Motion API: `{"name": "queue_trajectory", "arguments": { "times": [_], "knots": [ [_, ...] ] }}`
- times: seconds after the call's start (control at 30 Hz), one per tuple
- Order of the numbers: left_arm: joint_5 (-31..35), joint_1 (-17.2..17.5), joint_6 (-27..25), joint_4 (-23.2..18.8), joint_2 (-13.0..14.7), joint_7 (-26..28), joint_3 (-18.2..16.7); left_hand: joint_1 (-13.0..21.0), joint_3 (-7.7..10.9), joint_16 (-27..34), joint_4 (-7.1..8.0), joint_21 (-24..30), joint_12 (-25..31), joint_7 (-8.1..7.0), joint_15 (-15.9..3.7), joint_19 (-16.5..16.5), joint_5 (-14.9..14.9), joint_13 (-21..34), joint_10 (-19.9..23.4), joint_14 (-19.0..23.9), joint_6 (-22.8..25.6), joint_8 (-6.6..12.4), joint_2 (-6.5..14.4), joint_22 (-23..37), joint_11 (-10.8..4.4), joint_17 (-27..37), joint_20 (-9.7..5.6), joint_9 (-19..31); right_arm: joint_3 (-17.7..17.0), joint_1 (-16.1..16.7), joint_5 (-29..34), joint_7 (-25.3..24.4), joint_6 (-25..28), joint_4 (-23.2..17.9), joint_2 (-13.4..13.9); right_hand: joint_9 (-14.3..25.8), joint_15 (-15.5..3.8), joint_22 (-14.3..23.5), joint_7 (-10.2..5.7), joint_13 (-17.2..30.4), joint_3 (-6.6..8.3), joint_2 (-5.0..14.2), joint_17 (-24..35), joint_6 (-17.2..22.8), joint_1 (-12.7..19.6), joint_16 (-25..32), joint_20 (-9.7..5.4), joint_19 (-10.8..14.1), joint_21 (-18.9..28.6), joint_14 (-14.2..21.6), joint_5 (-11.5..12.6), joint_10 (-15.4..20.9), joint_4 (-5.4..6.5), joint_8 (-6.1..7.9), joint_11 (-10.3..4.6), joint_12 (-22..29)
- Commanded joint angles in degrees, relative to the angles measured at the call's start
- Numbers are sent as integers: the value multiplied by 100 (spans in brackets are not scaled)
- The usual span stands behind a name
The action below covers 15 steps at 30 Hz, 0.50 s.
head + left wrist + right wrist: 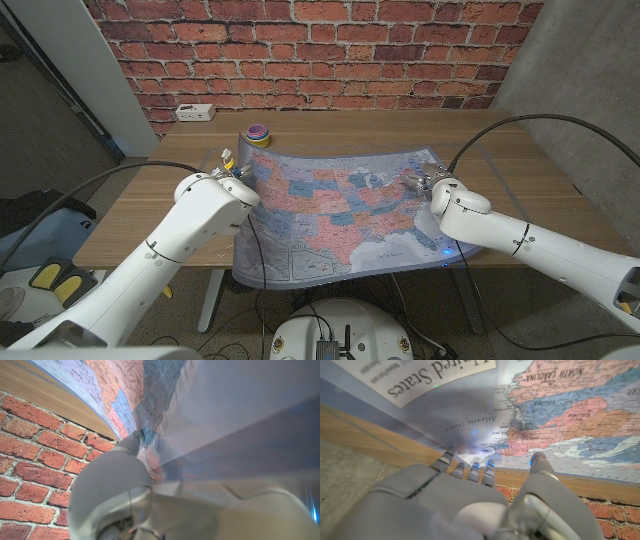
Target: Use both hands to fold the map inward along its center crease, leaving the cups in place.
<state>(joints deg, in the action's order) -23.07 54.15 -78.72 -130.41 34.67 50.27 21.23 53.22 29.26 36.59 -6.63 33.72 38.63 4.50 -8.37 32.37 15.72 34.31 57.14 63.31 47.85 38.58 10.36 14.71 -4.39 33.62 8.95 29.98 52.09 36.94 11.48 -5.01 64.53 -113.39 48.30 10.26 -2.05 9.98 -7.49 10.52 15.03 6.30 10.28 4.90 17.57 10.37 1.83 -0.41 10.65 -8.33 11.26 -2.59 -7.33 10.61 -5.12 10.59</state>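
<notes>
The map [345,205] lay spread at the frame's centre on the surface [540,170], cups [259,134] stacked at its upper-left corner. The left robot hand [232,178] and right robot hand [432,185] touched its side edges; the left pinched it, the right was open. The fold looked barely begun; next, both edges needed lifting inward together.

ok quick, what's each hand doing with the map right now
Left hand: at the left edge of the glossy paper United States map, pinching it.
Right hand: fingertips at the map's right edge; open, not gripping.
</notes>
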Motion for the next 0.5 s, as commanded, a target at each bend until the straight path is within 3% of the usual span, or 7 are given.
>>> {"name": "queue_trajectory", "arguments": {
  "times": [0.03, 0.07, 0.17, 0.2, 0.3, 0.5],
  "knots": [
    [-982, -470, -126, -199, 826, 952, 245, 140, -97, 141, 2, 64, 154, -42, -4, -177, 71, 235, -53, -126, 8, 136, 47, 68, 25, 245, -75, 182, 64, -18, -217, -136, 288, 23, 21, 29, -155, 15, -55, 30, 2, 28, 16, -11, -3, 30, 11, -32, 34, -56, -13, -50, 44, 25, -25, 7],
    [-1441, -613, -126, -172, 984, 1318, 328, 188, -151, 275, -43, 118, 246, -29, -18, -231, 84, 377, -64, -168, 56, 198, 11, 113, -1, 424, -154, 250, 52, 1, -246, -152, 253, 14, 41, 29, -156, 15, -58, 30, 2, 29, 15, -7, -2, 31, 7, -29, 36, -57, -13, -53, 44, 26, -25, 7],
    [-1497, -733, -126, -225, 1177, 1372, 405, 312, -367, 670, -117, 356, 542, -22, 7, -356, 137, 875, -152, -441, 122, 242, -10, 298, -19, 933, -254, 293, 40, 35, -312, -190, 223, -11, 72, 29, -164, 15, -59, 30, 3, 31, 14, -8, 1, 32, 6, -26, 38, -58, -13, -59, 43, 26, -26, 7],
    [-1439, -760, -126, -240, 1215, 1372, 432, 344, -444, 849, -131, 450, 640, -10, 170, -386, 166, 1048, -190, -377, 167, 234, -29, 363, -27, 1060, -292, 257, 39, 47, -330, -202, 211, -21, 85, 29, -166, 15, -59, 30, 3, 33, 13, -9, 3, 35, 5, -23, 40, -53, -12, -59, 42, 25, -26, 8],
    [-1266, -822, -126, -250, 1263, 1372, 473, 429, -523, 1031, -164, 584, 791, 4, 33, -451, 218, 1293, -206, -306, 203, 253, -37, 457, -57, 1145, -324, 273, 29, 91, -390, -223, 115, -51, 135, 29, -166, 14, -66, 30, 6, 35, 12, -13, 9, 34, 2, -17, 43, -58, -11, -65, 38, 23, -27, 8],
    [-1133, -1102, -126, -169, 1389, 1372, 711, 528, -629, 1191, -176, 771, 972, 9, 60, -512, 296, 1597, -220, -309, 289, 267, -38, 572, -79, 1183, -363, 243, 188, 73, -312, -199, -125, -99, 234, 26, -259, 9, -124, 27, 62, 74, 2, -48, 129, 21, -72, -22, 45, -115, 6, -222, -24, 9, -122, -28]
  ]
}}
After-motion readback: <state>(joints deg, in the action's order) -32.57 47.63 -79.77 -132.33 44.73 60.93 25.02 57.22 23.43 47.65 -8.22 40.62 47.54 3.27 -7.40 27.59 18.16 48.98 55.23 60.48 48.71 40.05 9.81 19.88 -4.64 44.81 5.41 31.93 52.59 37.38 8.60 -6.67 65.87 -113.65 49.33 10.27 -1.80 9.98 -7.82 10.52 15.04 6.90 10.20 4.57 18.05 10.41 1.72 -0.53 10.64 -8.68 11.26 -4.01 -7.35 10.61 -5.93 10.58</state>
